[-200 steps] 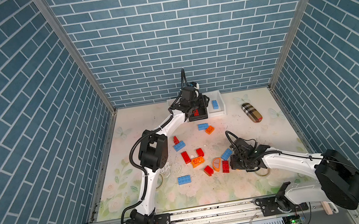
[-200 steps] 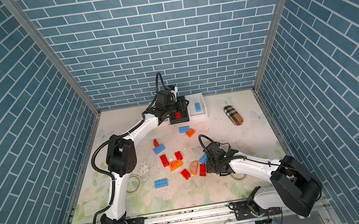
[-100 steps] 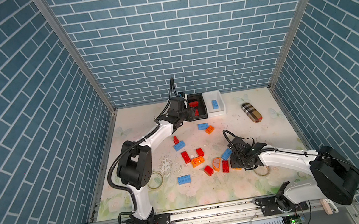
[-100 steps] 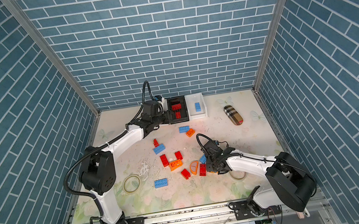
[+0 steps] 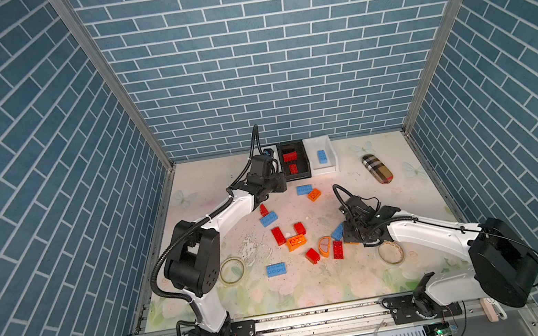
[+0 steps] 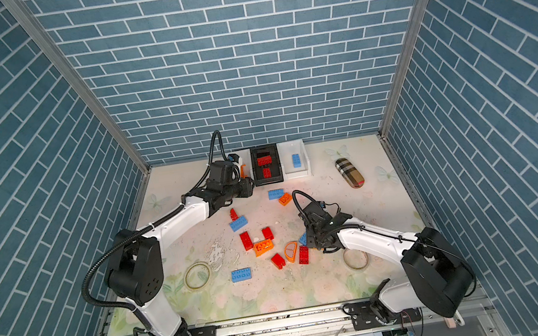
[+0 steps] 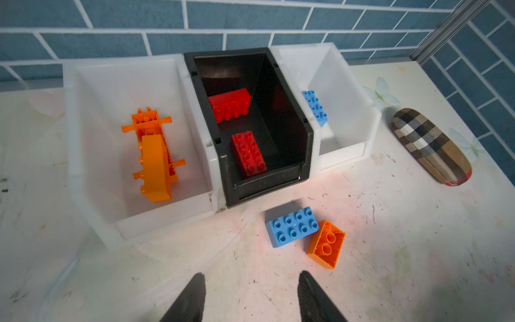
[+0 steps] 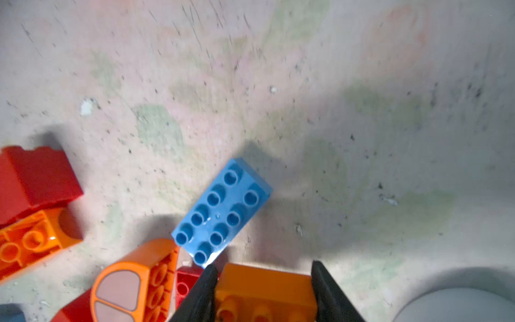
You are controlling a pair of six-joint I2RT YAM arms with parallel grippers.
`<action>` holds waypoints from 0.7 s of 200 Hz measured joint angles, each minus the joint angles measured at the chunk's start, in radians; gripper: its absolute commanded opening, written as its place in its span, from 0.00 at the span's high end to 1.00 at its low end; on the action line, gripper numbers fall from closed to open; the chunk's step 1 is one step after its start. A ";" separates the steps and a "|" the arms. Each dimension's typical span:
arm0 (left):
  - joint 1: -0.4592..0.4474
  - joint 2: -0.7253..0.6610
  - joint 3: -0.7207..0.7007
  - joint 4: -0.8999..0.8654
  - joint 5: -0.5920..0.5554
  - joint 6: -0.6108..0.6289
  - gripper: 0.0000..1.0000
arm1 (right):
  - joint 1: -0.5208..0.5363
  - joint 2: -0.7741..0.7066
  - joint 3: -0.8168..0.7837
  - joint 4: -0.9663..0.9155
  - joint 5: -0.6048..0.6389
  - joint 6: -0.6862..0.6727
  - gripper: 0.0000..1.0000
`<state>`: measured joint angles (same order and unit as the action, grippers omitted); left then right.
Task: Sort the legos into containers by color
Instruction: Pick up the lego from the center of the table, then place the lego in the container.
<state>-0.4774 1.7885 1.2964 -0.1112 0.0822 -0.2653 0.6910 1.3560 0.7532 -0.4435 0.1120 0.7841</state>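
The right gripper (image 8: 263, 264) is clamping an orange brick (image 8: 266, 290) between both fingers, low among the loose legos (image 5: 278, 236) mid-table, a blue brick (image 8: 223, 212) lying just ahead. The left gripper (image 7: 250, 274) is hanging partly spread and empty before the containers (image 5: 324, 169) at the back wall: orange pieces (image 7: 154, 164) are sitting in one white bin (image 7: 83, 125), red bricks (image 7: 249, 152) in the black bin (image 7: 278, 111), one blue in the other white bin (image 7: 342, 92).

Open tabletop (image 5: 415, 190): wide passage between plaid case (image 5: 377, 168) and central bricks (image 5: 296, 242). Bricks lie close-packed, several touching; a tape roll (image 5: 222, 277) flanks the cluster each side.
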 measured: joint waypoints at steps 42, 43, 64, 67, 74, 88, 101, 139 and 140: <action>0.037 -0.047 -0.080 -0.040 0.000 -0.037 0.44 | -0.104 0.024 0.095 0.095 -0.082 -0.075 0.59; 0.038 -0.048 -0.081 -0.041 0.000 -0.039 0.44 | -0.105 0.025 0.098 0.097 -0.084 -0.076 0.59; 0.072 -0.079 -0.130 -0.053 0.004 -0.074 0.44 | -0.142 0.081 0.174 0.174 -0.143 -0.108 0.59; 0.076 -0.084 -0.137 -0.054 0.003 -0.079 0.44 | -0.146 0.093 0.189 0.185 -0.153 -0.112 0.59; 0.086 -0.093 -0.154 -0.057 0.001 -0.088 0.45 | -0.155 0.117 0.217 0.212 -0.172 -0.117 0.59; 0.099 -0.114 -0.192 -0.064 -0.009 -0.106 0.44 | -0.169 0.166 0.270 0.263 -0.216 -0.130 0.59; 0.103 -0.134 -0.225 -0.073 -0.018 -0.120 0.44 | -0.179 0.218 0.323 0.314 -0.263 -0.138 0.59; 0.107 -0.189 -0.309 -0.092 -0.039 -0.151 0.43 | -0.190 0.403 0.497 0.484 -0.428 -0.126 0.60; 0.107 -0.192 -0.312 -0.092 -0.039 -0.152 0.43 | -0.190 0.408 0.502 0.491 -0.435 -0.123 0.60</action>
<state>-0.3706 1.5970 0.9844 -0.2035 0.0433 -0.4171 0.5011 1.7638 1.2556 0.0479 -0.3233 0.6609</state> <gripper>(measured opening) 0.561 0.510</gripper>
